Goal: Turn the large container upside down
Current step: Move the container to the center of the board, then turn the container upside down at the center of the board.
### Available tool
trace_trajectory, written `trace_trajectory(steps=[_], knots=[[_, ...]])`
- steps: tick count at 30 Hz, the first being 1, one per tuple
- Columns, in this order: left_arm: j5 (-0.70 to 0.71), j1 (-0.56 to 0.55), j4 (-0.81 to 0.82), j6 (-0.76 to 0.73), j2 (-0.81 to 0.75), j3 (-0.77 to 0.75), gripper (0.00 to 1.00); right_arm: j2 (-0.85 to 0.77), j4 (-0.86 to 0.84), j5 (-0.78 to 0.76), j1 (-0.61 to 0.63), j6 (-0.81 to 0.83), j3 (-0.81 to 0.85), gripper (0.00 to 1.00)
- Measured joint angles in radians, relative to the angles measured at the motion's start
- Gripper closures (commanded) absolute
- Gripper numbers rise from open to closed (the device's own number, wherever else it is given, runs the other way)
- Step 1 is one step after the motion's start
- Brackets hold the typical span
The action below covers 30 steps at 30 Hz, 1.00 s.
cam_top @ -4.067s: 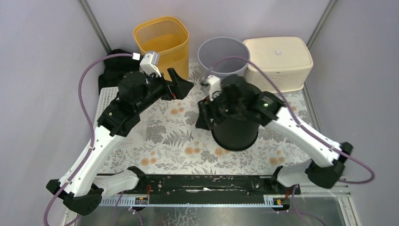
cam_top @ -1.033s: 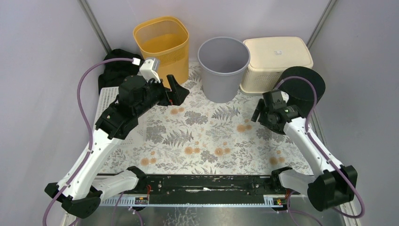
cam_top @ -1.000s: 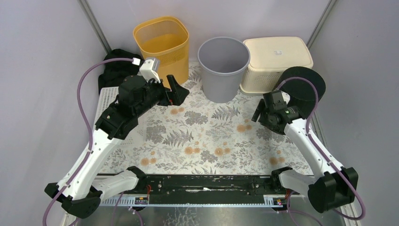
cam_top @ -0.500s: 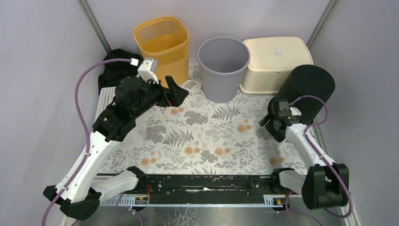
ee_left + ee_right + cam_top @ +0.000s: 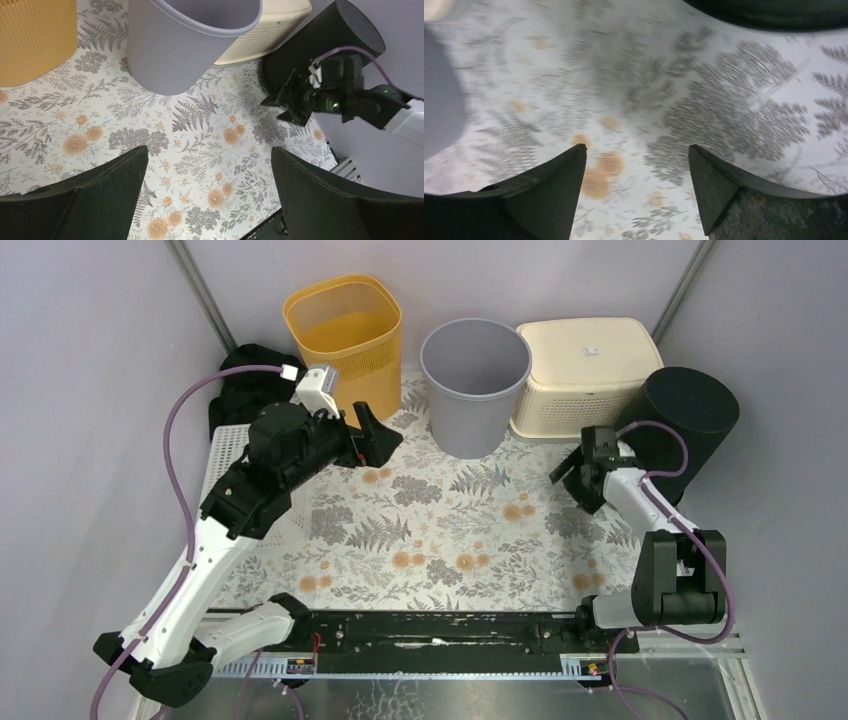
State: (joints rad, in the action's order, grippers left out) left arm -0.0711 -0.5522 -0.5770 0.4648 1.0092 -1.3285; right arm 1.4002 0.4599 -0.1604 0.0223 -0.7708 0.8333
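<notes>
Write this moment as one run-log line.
black container: closed end up, beside cream basket | right gripper: open, empty, near container, not touching | left gripper: open, empty

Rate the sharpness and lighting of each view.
Right wrist: motion blur smears the floral cloth, worst at the upper left, while the right gripper itself looks crisp. Left wrist: sharp except for the motion-blurred right arm and gripper, with the grey bin and black container clean-edged. Top external: sharp and evenly lit, soft shadows only, no glare.
</notes>
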Motion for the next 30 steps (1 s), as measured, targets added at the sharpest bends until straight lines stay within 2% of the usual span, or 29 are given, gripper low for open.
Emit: trace_trajectory(steps=[6, 9, 13, 16, 24, 30], knots=[[0.0, 0.005, -0.004, 0.0, 0.023, -0.002, 0.0, -0.038, -0.001, 0.097, 0.022, 0.111, 0.183, 0.21], [0.0, 0.005, -0.016, 0.0, 0.038, -0.021, 0.0, -0.095, 0.018, 0.145, 0.111, 0.174, 0.271, 0.21], [0.0, 0.006, -0.022, 0.0, 0.048, -0.063, 0.0, -0.078, 0.039, 0.209, 0.261, 0.245, 0.46, 0.22], [0.002, 0.01, -0.023, 0.0, 0.047, -0.081, 0.0, -0.005, 0.044, 0.258, 0.346, 0.307, 0.632, 0.21], [0.013, 0.011, -0.075, 0.0, 0.039, -0.103, 0.0, 0.246, 0.07, 0.277, 0.48, 0.499, 0.982, 0.22], [0.028, 0.011, -0.117, 0.0, 0.005, -0.124, 0.0, 0.428, 0.061, 0.236, 0.539, 0.652, 1.107, 0.23]])
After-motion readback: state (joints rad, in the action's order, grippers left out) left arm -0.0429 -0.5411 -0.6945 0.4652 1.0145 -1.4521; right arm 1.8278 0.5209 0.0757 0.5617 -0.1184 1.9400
